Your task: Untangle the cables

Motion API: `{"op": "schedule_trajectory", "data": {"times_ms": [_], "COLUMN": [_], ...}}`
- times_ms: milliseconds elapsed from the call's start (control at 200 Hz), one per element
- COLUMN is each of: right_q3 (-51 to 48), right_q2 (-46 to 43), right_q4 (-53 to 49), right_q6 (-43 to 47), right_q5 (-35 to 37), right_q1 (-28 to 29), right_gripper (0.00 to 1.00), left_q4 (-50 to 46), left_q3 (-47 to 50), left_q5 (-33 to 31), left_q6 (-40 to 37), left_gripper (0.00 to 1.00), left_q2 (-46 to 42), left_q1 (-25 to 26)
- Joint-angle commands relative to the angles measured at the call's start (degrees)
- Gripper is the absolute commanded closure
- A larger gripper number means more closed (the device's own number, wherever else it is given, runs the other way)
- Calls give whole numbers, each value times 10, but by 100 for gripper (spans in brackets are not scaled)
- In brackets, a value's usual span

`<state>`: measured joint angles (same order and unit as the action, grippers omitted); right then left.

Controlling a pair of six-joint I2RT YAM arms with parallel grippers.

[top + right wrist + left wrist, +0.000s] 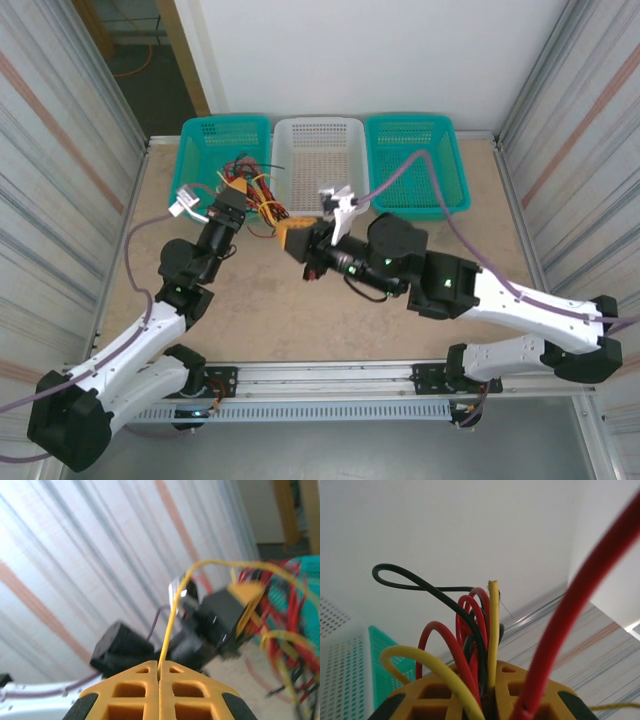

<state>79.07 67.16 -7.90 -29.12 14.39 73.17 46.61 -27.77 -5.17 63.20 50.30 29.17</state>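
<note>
Cables [258, 195] are bunching over the counter [300, 320], just before the left teal basket [210, 140]. Left fingers [517, 687] are clenching the red, yellow and black bunch; right fingers [182, 690] are pinching one yellow strand [170, 625]. Judged light, springy and prone to snagging; single strands are offering the best hold.

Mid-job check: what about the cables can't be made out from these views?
- Top view: strands of the cables too small to trace.
- Left wrist: lower runs hidden inside the left pincer; red cable cut off by edges.
- Right wrist: yellow cable in the right pincer leads into a blurred tangle, cut by the right edge.
</note>
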Motion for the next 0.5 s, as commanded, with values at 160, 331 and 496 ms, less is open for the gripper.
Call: {"op": "schedule_trajectory", "data": {"times_ms": [160, 331, 496], "right_q3": [67, 5, -110], "right_q2": [9, -9, -17], "right_q4": [-86, -92, -42], "right_q6": [-10, -55, -117], "right_q5": [-67, -127, -185], "right_q1": [-184, -295, -347], "right_gripper": [100, 100, 100], "left_q4": [-7, -13, -3], "left_q3": [44, 35, -12], "left_q5": [-14, -4, 15], "left_q6": [24, 40, 55], "left_gripper": [100, 100, 100], "left_q2": [-56, -97, -116], "left_q1": [26, 26, 25]}}
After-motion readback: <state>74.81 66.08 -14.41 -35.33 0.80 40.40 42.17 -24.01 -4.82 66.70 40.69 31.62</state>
